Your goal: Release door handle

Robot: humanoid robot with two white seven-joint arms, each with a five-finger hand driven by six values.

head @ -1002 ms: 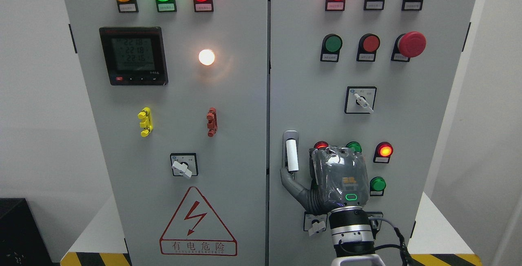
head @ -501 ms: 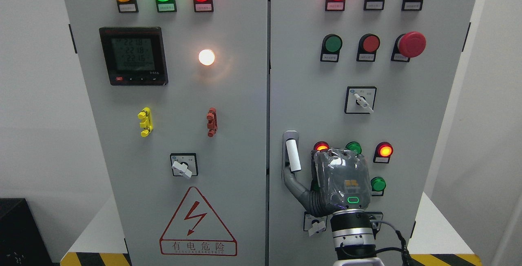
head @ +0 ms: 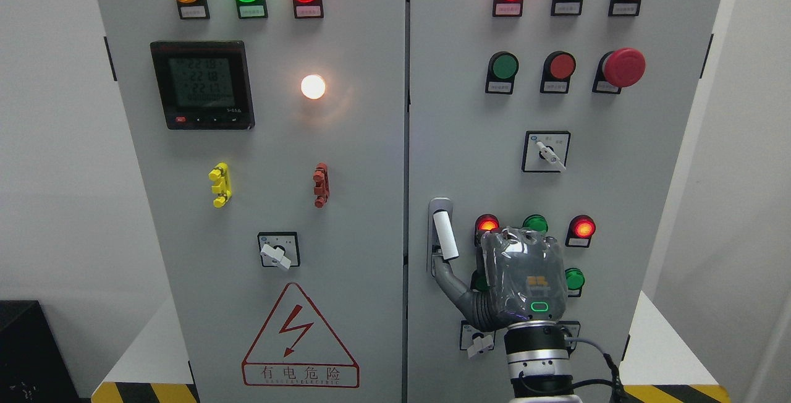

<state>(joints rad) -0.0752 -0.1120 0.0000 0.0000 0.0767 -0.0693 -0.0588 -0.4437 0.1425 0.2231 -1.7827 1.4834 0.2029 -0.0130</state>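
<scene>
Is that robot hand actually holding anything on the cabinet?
Only barely: the right hand has its thumb at the lower end of the white door handle; whether it truly grips cannot be told.

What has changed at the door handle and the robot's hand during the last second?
The right hand shifted slightly to the right and down. Its thumb is still at the door handle's bottom end. The white handle tilted a little, its lower end swinging right. The cabinet doors remain closed; the lamps and switches are as before.
</scene>
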